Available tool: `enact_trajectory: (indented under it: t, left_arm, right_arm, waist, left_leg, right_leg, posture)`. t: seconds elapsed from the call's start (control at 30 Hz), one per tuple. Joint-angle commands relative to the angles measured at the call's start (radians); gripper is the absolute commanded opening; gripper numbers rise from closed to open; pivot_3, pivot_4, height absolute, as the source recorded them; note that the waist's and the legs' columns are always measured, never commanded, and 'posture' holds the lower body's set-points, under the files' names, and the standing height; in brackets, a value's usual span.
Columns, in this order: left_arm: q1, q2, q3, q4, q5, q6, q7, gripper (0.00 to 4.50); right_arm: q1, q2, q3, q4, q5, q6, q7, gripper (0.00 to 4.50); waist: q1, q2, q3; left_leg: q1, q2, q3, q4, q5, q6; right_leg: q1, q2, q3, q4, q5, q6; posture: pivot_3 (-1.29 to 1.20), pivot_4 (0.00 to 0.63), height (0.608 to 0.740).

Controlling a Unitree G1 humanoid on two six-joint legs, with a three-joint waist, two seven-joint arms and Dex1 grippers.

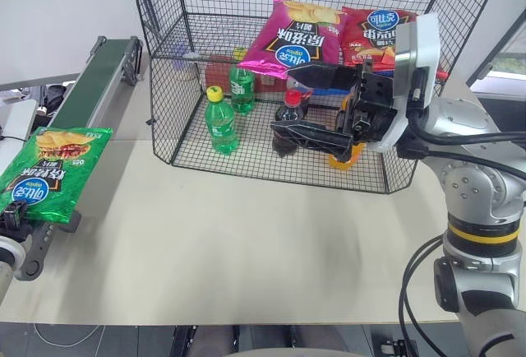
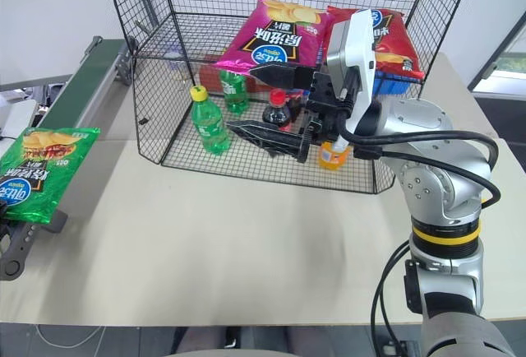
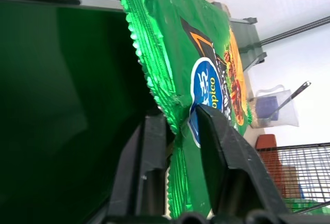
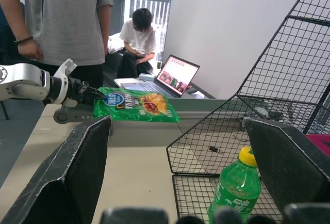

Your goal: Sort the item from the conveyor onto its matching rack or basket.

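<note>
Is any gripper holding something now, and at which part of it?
The left gripper pinches the green crisp bag at its crimped end seam, near the blue logo. The right gripper is open and holds nothing.

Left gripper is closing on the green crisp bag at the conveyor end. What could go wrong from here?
1. The left gripper pinches only the crimped edge of the green crisp bag; the shiny bag may slip or tear when lifted.
2. The right gripper hangs open before the wire cage, possibly blocking the drop.
3. Bottles inside could topple under the bag.
</note>
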Motion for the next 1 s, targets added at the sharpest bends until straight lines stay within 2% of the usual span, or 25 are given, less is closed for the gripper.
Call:
enact_trajectory:
  t: [0.03, 0.3, 0.4, 0.43, 0.63, 0.87, 1.0]
  left_arm:
    - [0.011, 0.005, 0.028, -0.029, -0.01, -0.012, -0.003, 1.28]
    - [0.006, 0.0, 0.046, -0.042, -0.019, -0.036, -0.003, 1.28]
    - [0.002, -0.005, 0.047, -0.055, -0.018, -0.043, -0.013, 0.5]
    - [0.0, -0.003, 0.045, -0.055, -0.017, -0.045, -0.016, 0.01]
    - [-0.026, 0.015, 0.049, -0.051, -0.024, -0.052, -0.035, 0.01]
    - [-0.139, 0.095, 0.001, -0.147, -0.151, -0.009, -0.092, 0.01]
    - [-0.337, 0.122, -0.071, -0.23, -0.165, 0.049, -0.148, 0.01]
  right_arm:
    - [-0.03, 0.001, -0.004, -0.012, -0.004, -0.031, 0.003, 4.5]
    - [-0.035, 0.004, 0.001, -0.006, -0.008, -0.034, -0.003, 4.5]
    - [-0.039, 0.005, 0.001, 0.0, -0.012, -0.038, -0.001, 4.5]
    - [-0.041, 0.005, 0.002, 0.003, -0.015, -0.04, -0.001, 4.5]
    - [-0.043, 0.006, 0.004, 0.014, -0.029, -0.056, -0.001, 4.5]
    - [-0.067, -0.009, -0.004, 0.044, -0.053, -0.077, 0.007, 4.5]
    - [-0.08, -0.013, -0.019, 0.055, -0.069, -0.082, -0.014, 4.5]
  waist:
    - [0.0, 0.0, 0.0]
    - [0.0, 0.0, 0.0]
    - [0.0, 0.0, 0.0]
    - [0.0, 0.0, 0.0]
    - [0.0, 0.0, 0.0]
    - [0.004, -0.002, 0.001]
    - [0.011, -0.003, 0.002]
  left_leg:
    - [0.0, 0.0, 0.0, 0.0, 0.0, 0.0]
    - [0.0, 0.0, 0.0, 0.0, 0.0, 0.0]
    - [0.0, 0.0, 0.0, 0.0, 0.0, 0.0]
    - [0.0, 0.0, 0.0, 0.0, 0.0, 0.0]
    - [0.0, 0.0, 0.0, 0.0, 0.0, 0.0]
    - [-0.001, 0.0, -0.001, 0.0, 0.0, -0.001]
    - [-0.001, -0.001, -0.001, 0.0, 0.001, -0.001]
  right_leg:
    - [0.0, 0.0, 0.0, 0.0, 0.0, 0.0]
    - [0.0, 0.0, 0.0, 0.0, 0.0, 0.0]
    - [0.0, 0.0, 0.0, 0.0, 0.0, 0.0]
    - [0.0, 0.0, 0.0, 0.0, 0.0, 0.0]
    - [0.0, 0.0, 0.0, -0.001, 0.0, 0.0]
    - [0.0, 0.0, 0.0, -0.001, 0.0, 0.0]
    - [0.0, 0.0, -0.001, -0.001, 0.0, 0.0]
  posture:
    - [0.0, 0.15, 0.74]
    - [0.0, 0.15, 0.74]
    - [0.0, 0.15, 0.74]
    - [0.0, 0.15, 0.74]
    - [0.0, 0.15, 0.74]
    - [0.0, 0.15, 0.74]
    - [0.0, 0.15, 0.74]
